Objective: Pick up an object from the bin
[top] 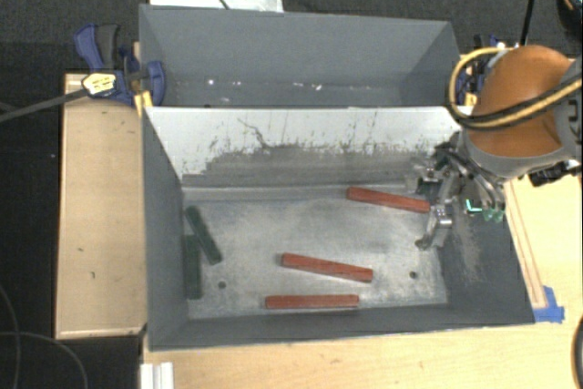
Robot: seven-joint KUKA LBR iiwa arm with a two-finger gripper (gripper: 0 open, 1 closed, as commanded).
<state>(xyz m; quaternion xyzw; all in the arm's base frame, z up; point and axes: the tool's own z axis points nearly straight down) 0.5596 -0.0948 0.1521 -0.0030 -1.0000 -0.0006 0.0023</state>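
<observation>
The end effector [435,216] hangs low at the right of the bin [273,141], by the right end of a red-brown bar [383,198] near the back wall. I judge this the approach, though I cannot tell how open it is or whether it holds anything. Next it must close squarely across that bar; the floor is flat, the right wall close.
</observation>
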